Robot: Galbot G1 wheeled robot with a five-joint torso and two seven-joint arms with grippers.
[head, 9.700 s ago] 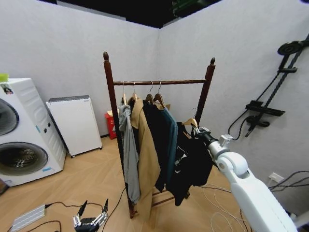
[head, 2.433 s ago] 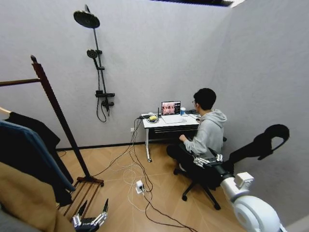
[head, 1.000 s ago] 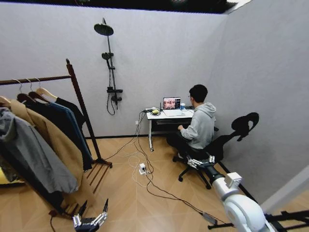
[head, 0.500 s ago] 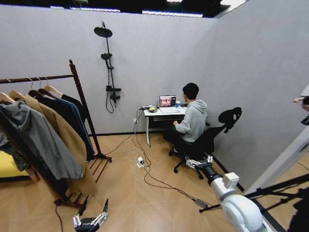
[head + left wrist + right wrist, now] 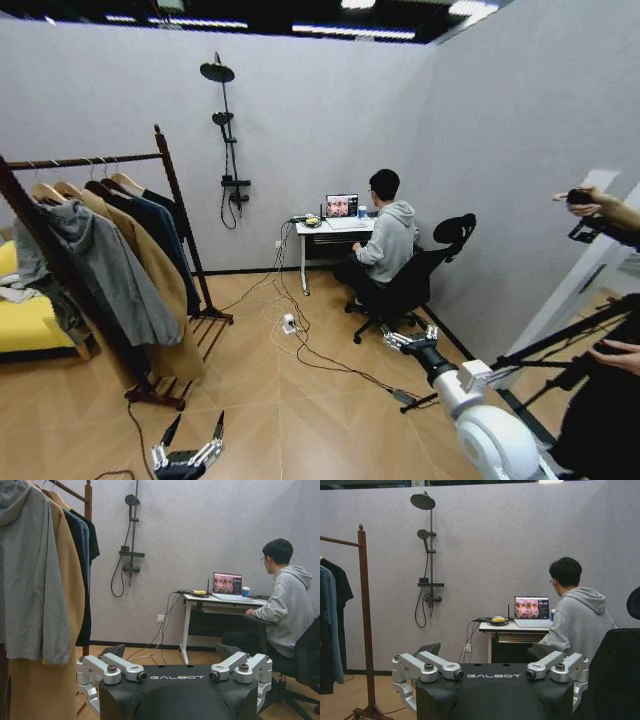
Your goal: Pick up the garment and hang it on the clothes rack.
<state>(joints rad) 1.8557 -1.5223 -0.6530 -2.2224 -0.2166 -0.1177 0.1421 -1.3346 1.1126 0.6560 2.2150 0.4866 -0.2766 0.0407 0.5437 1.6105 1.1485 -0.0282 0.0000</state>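
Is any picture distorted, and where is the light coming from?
Head view: wide-angle bend, the clothes rack leans and the walls curve; ceiling strip lights glow at the top. Left wrist view: straight lines, even soft light on the wall. Right wrist view: likewise, faint shadow beside the shower.

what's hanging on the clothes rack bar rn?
On the clothes rack: grey hooded sweatshirt, tan coat, dark blue jacket, then the garment at the post end, mostly covered by its neighbours.

The rack (image 5: 176, 210) is dark reddish-brown wood. On it hang a plain black jacket (image 5: 167, 207), a dark blue jacket (image 5: 158, 240), a tan coat (image 5: 152, 290) and a grey hooded top (image 5: 110, 275). The walls (image 5: 300, 130) are pale grey, the floor (image 5: 290, 400) light wood, the couch (image 5: 25, 320) yellow.
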